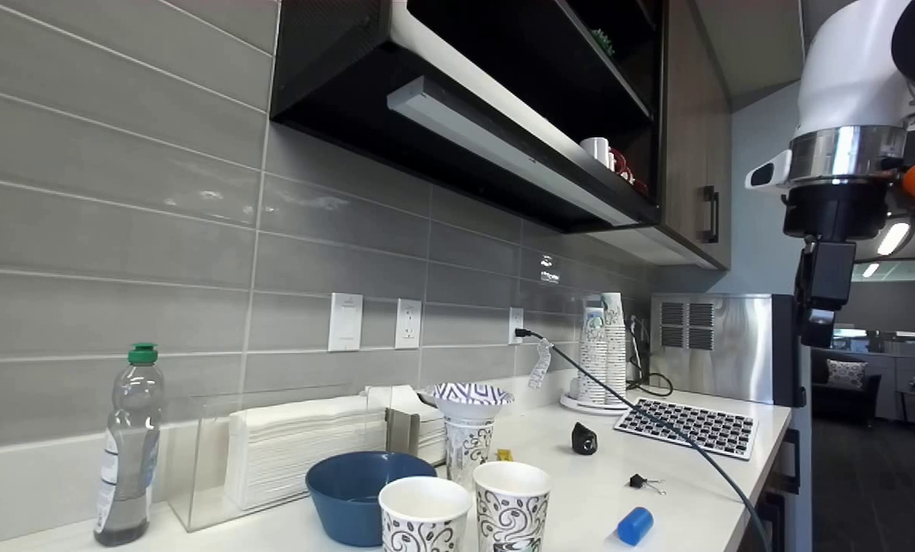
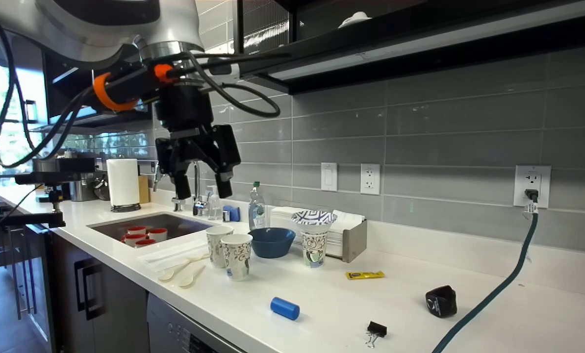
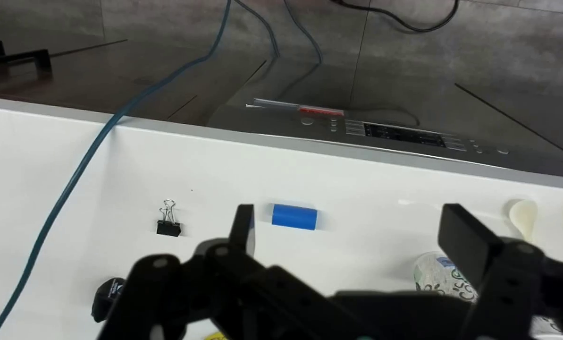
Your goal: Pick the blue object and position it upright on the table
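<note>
- Gripper (image 2: pixel 203 189): in the air, well above the counter (image 2: pixel 331 306), tips pointing down. Fingers (image 3: pixel 241 229) spread wide apart, per wrist view; same in an exterior view.
- Blue cylinder (image 3: pixel 294 216): on the counter, lying on its side, long axis approx. parallel to the front edge. Well apart from the gripper. In wrist view it shows in the gap btwn the fingers, closer to one than the other.
- Its spot: near the front edge, btwn a binder clip (image 2: pixel 376 329) & a pair of paper cups (image 2: pixel 237 257).
- Clip: black w/ wire handles.
- Small black item (image 2: pixel 441 301): near the clip, on its wall side; can't tell what it is.
- Yellow packet (image 2: pixel 365 275): flat on the counter, nr the napkins (image 1: pixel 304 452).
- Third paper cup (image 2: pixel 315 255): upright, w/ patterned paper bowl (image 2: pixel 314 217) on top.
- Dark blue bowl (image 2: pixel 271 243): upright, btwn the cup pair & third cup.
- Clear bottle (image 1: pixel 130 452) w/ green cap: upright nr the wall, beside the napkins.
- White spoons (image 2: pixel 186 280): on the counter, nr the cup pair.
- Sink (image 2: pixel 187 226): holds mugs (image 2: pixel 158 235) w/ red insides.
- Cord (image 3: pixel 80 165): plugged into wall outlet (image 2: pixel 533 179), runs across the counter & over the front edge.
- Stacked cups (image 1: pixel 614 353): upright nr the wall, beside a b&w patterned board (image 1: pixel 687 428).
</note>
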Tool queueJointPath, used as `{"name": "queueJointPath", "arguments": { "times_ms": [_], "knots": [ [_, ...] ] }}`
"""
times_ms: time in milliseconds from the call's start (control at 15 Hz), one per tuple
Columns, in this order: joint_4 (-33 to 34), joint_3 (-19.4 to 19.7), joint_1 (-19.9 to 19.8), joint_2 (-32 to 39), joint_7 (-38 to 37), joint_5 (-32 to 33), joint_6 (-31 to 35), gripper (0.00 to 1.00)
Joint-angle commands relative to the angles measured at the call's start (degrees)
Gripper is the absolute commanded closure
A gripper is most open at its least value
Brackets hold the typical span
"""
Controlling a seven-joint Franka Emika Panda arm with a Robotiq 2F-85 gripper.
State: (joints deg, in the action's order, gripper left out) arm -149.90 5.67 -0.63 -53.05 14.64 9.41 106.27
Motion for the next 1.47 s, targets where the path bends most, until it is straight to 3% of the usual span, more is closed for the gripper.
{"name": "queueJointPath", "arguments": {
  "times_ms": [0,533,933,1067,1133,1400],
  "knots": [
    [-0.11,-2.21,0.45,5.28,-8.2,-3.19,5.31,0.0],
    [2.38,-11.01,-4.17,23.91,-36.75,-6.13,21.59,0.0],
    [6.23,-13.7,-7.73,35.2,-54.94,-5.49,27.74,0.0],
    [7.89,-13.77,-7.22,37.97,-58.73,-4.68,28.24,0.0],
    [5.11,-12.11,-6.07,34.44,-54.62,-4.91,27.47,0.0],
    [7.09,-12.19,-5.7,37.45,-57.53,-4.79,27.78,0.0]
  ]
}}
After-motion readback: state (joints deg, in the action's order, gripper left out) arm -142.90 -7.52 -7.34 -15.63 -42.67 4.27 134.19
